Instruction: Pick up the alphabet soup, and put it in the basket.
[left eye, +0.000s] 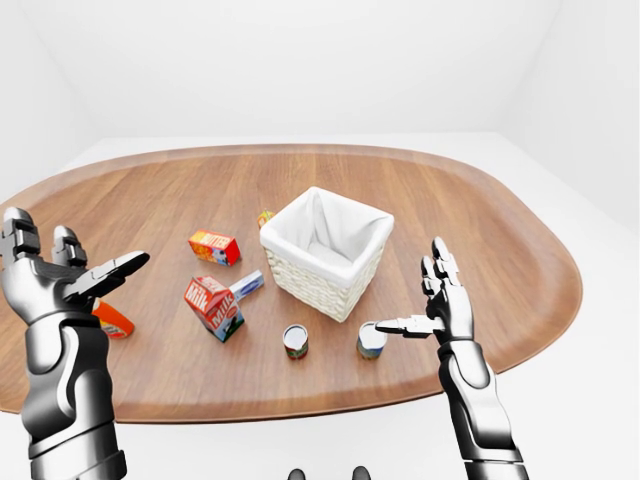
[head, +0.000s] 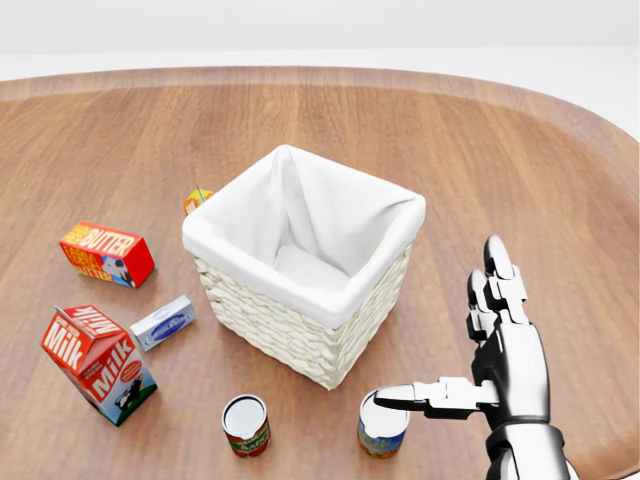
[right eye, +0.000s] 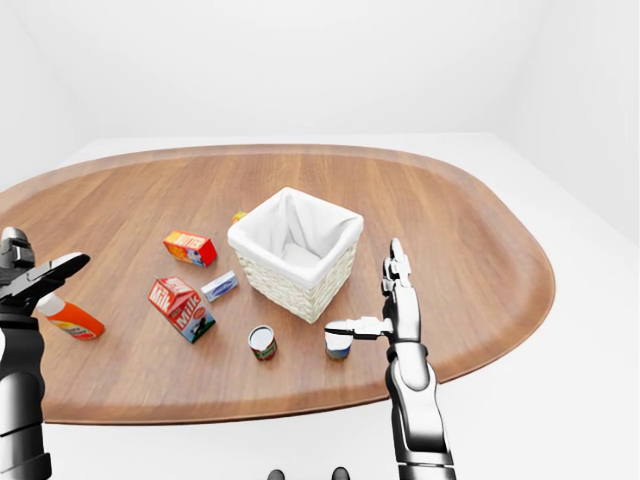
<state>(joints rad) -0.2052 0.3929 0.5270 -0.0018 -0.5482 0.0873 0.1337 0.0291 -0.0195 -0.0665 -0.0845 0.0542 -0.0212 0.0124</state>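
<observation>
Tabletop first: the wide oval wooden table (head: 520, 150) fills the head view, and near its middle sits the wicker basket (head: 300, 325) with its white cloth lining, open and with nothing showing inside.

Next in size come the two arms. The right hand (head: 505, 365) stands at the lower right of the head view, palm turned toward the basket, two fingers (head: 497, 262) pointing up and apart from the long thumb, which reaches out sideways to the left. The thumb tip lies over the top of the blue-labelled can (head: 383, 430), the alphabet soup as far as the label can be read, standing upright on the table just below the basket's near corner. The fingers are spread; nothing is gripped.

Over in the left-eye view, the left hand (left eye: 55, 280) is raised at the far left edge, fingers splayed and empty, partly covering an orange bottle in view.

Down the sizes now: the red milk carton (head: 98, 362) stands tilted at the lower left of the head view, the orange butter box (head: 107, 254) lies above it, and a small pale blue box (head: 163, 322) rests between carton and basket. An orange bottle (right eye: 70, 317) lies near the left edge of the right-eye view. A second can (head: 246, 424), red and green, stands left of the soup. Smallest, a yellow-orange item (head: 197, 200) peeks from behind the basket's left corner.
</observation>
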